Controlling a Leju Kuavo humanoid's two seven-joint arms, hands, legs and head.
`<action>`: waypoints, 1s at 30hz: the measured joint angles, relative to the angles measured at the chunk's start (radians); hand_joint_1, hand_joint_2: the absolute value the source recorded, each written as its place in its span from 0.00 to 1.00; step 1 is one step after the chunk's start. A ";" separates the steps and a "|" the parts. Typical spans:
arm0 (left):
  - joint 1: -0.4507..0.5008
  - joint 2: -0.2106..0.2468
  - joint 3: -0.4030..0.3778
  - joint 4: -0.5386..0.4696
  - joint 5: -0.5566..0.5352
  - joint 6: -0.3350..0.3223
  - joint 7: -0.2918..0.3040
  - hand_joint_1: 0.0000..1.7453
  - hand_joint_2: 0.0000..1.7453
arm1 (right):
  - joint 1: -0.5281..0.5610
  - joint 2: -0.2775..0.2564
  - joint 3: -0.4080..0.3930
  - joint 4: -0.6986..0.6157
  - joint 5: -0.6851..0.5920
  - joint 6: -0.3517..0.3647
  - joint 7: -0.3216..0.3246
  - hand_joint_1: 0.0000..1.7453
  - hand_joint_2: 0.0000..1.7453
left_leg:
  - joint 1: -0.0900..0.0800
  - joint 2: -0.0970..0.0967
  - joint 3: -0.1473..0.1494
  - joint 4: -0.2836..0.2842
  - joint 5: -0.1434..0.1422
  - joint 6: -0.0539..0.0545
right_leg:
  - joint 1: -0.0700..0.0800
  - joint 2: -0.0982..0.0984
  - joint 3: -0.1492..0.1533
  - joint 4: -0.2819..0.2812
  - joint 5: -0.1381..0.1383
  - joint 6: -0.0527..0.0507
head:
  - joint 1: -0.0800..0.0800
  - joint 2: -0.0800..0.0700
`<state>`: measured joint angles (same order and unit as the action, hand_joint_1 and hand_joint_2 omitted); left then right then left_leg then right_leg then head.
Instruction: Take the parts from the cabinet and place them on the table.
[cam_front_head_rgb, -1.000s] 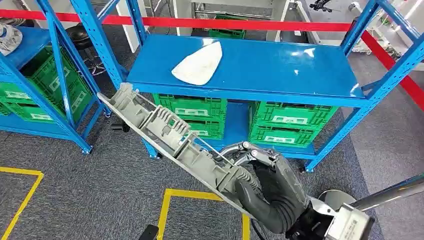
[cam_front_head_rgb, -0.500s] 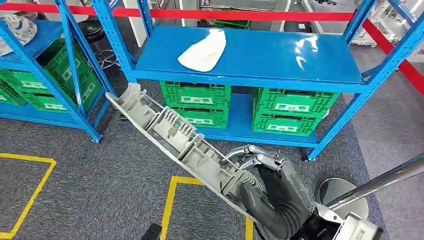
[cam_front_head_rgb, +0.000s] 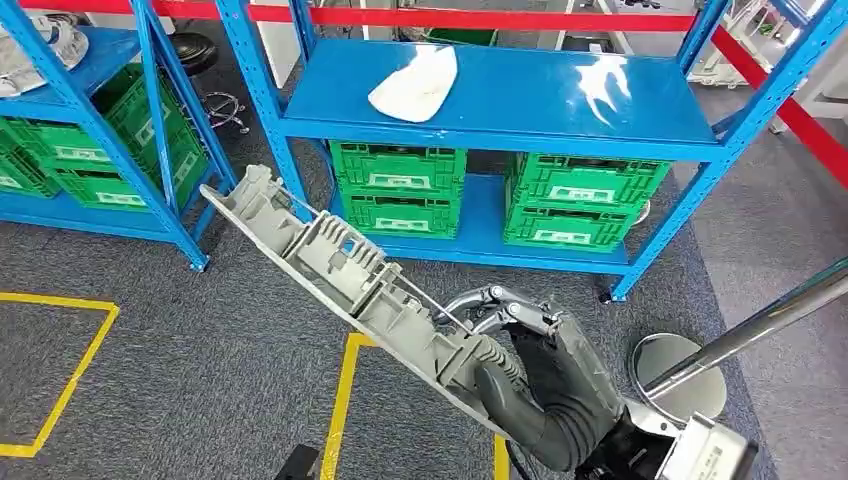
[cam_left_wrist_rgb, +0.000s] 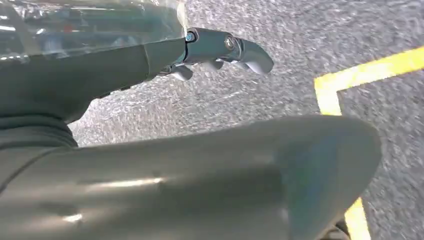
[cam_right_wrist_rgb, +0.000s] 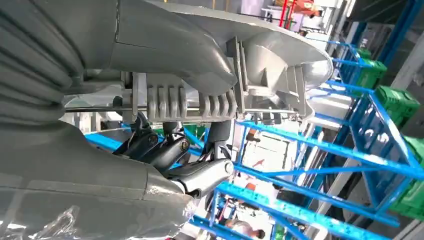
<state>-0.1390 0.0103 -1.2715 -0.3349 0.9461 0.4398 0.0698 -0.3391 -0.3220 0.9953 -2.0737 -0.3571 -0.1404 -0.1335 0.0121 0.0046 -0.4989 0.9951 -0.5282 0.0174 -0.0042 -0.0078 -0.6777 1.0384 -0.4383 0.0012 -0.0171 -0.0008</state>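
Nearest the camera in the head view, the right hand (cam_front_head_rgb: 545, 385), dark fingers and grey ribbed cover, is wrapped around the lower end of a long grey ribbed plastic part (cam_front_head_rgb: 340, 275). Fingers lie over the part's upper edge, thumb beneath; the grip is closed on it. The part runs diagonally up and away to the robot's left, held in the air above the grey carpet floor (cam_front_head_rgb: 200, 340) with its yellow tape lines (cam_front_head_rgb: 340, 400). The right wrist view shows the same part (cam_right_wrist_rgb: 240, 75) seated against the palm, fingers (cam_right_wrist_rgb: 165, 147) curled under it.

The left hand (cam_left_wrist_rgb: 220, 47) hangs over the carpet, fingers slightly curled, nothing in it.

Behind the held part stands a blue steel shelving unit (cam_front_head_rgb: 520, 145). Its upper shelf carries a white curved plastic part (cam_front_head_rgb: 415, 85), lying flat toward the left side. Below sit green plastic crates (cam_front_head_rgb: 400, 190), stacked in two groups. A second blue rack (cam_front_head_rgb: 90, 120) with further green crates stands to the left. A red barrier tape (cam_front_head_rgb: 480, 18) crosses beyond the shelves.
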 joint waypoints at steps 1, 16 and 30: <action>-0.003 0.000 0.000 0.000 -0.001 0.000 0.000 0.00 1.00 | -0.001 -0.002 -0.001 0.000 -0.001 0.000 0.000 1.00 1.00 | -0.001 0.001 -0.013 0.000 0.012 0.008 | -0.002 0.000 -0.017 0.051 -0.065 0.003 | 0.009 0.000; -0.001 -0.002 0.000 -0.003 -0.001 -0.001 0.003 0.00 1.00 | -0.011 -0.005 -0.003 0.004 -0.002 0.000 0.000 1.00 1.00 | -0.012 -0.004 -0.176 0.053 0.056 -0.034 | 0.012 -0.005 0.174 -0.082 -0.067 -0.057 | 0.017 0.000; -0.010 -0.002 0.000 -0.004 -0.003 -0.008 0.008 0.00 1.00 | -0.014 -0.007 -0.004 0.010 -0.002 0.003 0.000 1.00 1.00 | -0.002 0.000 -0.006 -0.001 0.009 -0.002 | 0.011 0.001 0.031 -0.014 0.002 -0.010 | 0.002 0.000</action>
<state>-0.1491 0.0088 -1.2718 -0.3388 0.9426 0.4314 0.0778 -0.3527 -0.3292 0.9911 -2.0642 -0.3590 -0.1377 -0.1335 0.0102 0.0047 -0.5048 0.9944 -0.5194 0.0151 0.0063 -0.0072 -0.6463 1.0246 -0.4359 -0.0093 -0.0149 -0.0008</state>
